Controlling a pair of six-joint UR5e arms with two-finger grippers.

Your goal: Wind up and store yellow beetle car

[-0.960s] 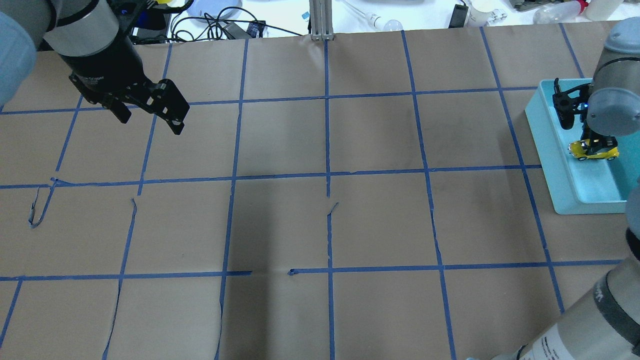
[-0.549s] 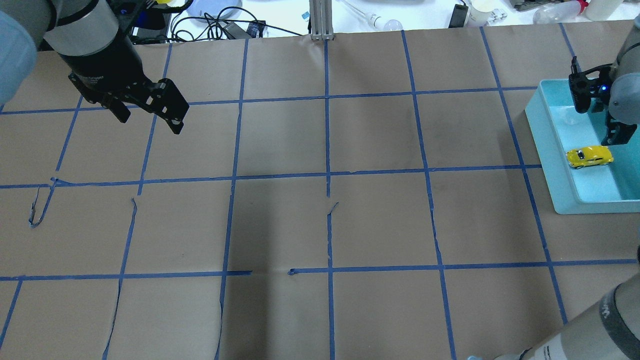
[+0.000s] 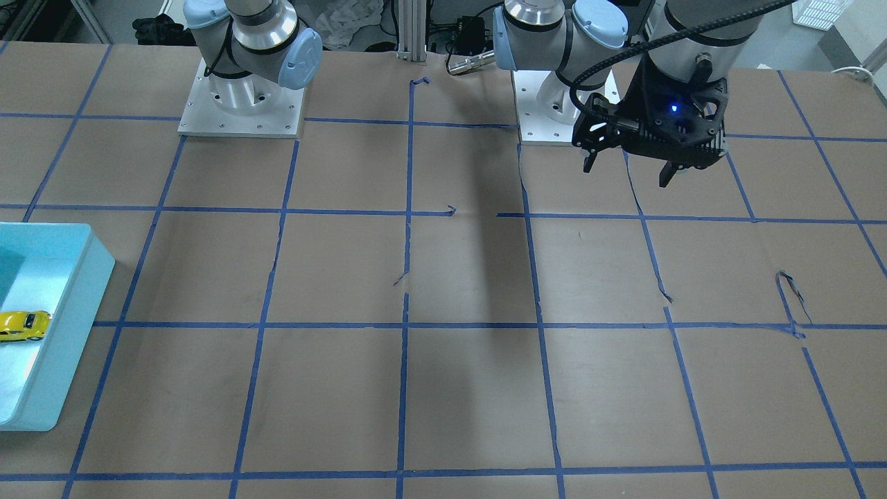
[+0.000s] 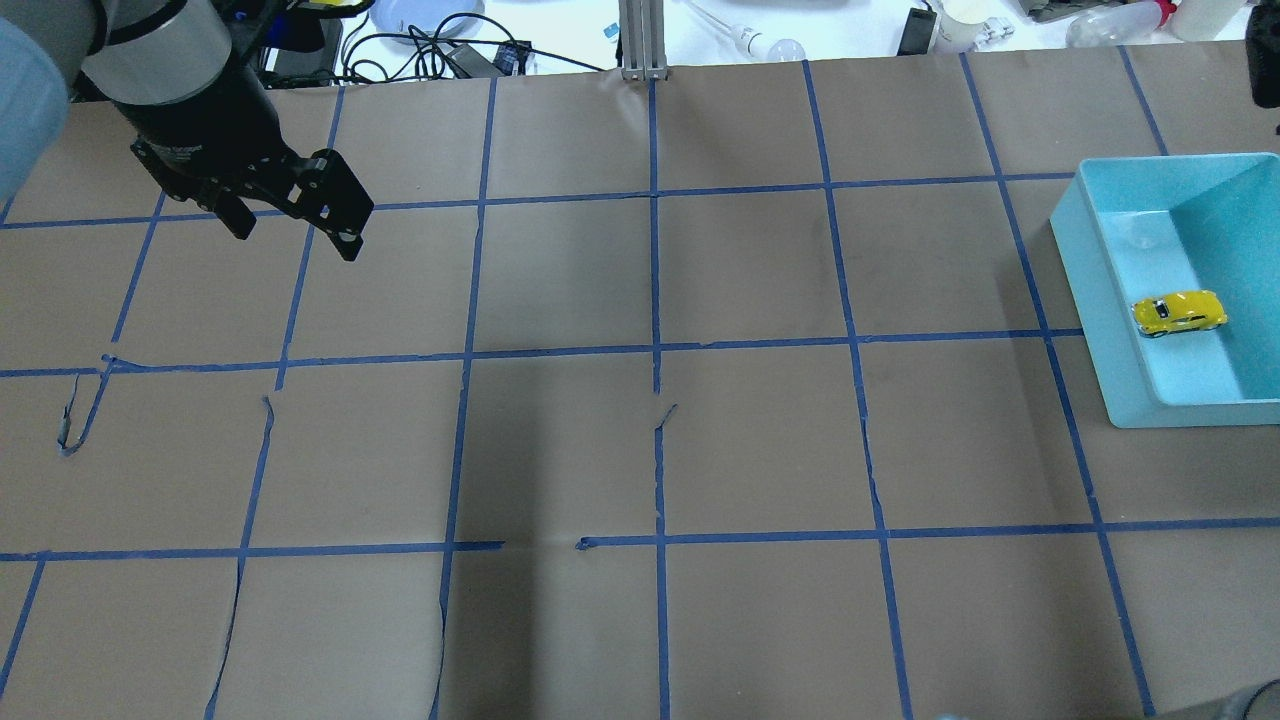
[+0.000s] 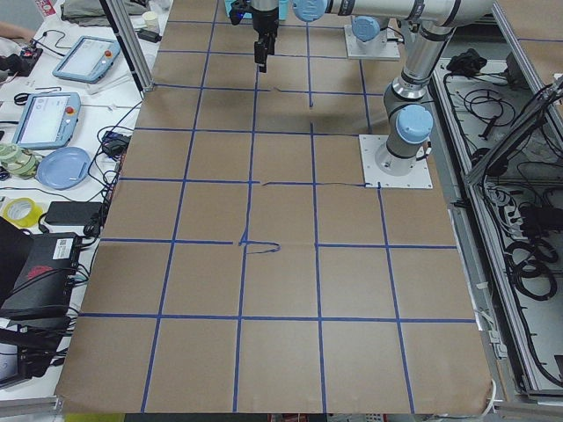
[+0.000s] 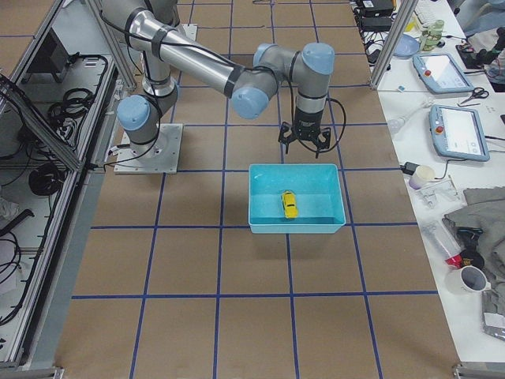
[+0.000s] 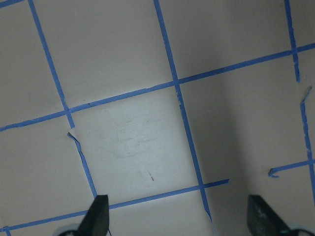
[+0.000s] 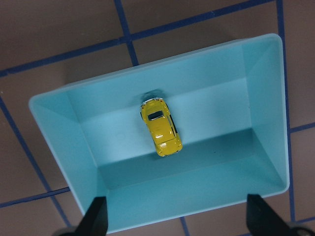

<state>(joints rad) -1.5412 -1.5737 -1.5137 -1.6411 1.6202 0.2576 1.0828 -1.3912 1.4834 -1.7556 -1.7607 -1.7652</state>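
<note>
The yellow beetle car [image 4: 1178,313] is seen resting upright on its wheels on the floor of the teal bin [image 4: 1095,300], at the right edge of the overhead view. It lies near the middle of the floor and clear of the walls. In the right wrist view it is found at the centre of the frame, its roof shown from above and its length run slightly off vertical. The right gripper [image 8: 177,215] is held high over the bin and well apart from the car. Its fingertips are shown in the lower corners of that view, spread wide and closed on nothing. The left gripper [image 4: 293,238] is held in the upper left of the overhead view, above the table [image 4: 750,270] — brown paper crossed by a grid of blue tape [image 4: 655,300]. Its jaws are likewise parted and empty.
</note>
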